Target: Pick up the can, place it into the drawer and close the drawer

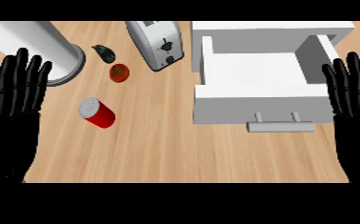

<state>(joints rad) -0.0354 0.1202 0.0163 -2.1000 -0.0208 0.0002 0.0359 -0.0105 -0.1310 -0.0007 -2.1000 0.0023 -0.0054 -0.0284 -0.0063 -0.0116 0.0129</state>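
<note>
Down on the wooden counter (175,151), seen from our head view, the red can (97,113) stands upright in the left half, its silver lid facing up. It sits well apart from both of our hands.

Our left hand (21,92) rests at the counter's left edge, fingers straight and pointing up, released and grasping nothing. Our right hand (345,92) rests likewise at the right edge, fingers straight, released, just beside the drawer's right wall.

The white drawer (256,73) stands pulled open in the right half of the counter, its inside showing as a plain white floor between grey walls. Its front panel faces us, with a grey handle (279,124) along the lower side.

Toward the far edge, near the middle, a silver toaster (156,44) lies at an angle. Left of it we see a small dark object (105,53), which we cannot name for sure, and just below that a tomato (119,72). At the far left corner stands a large white cylinder (45,49) with a grey base, near our left fingertips.
</note>
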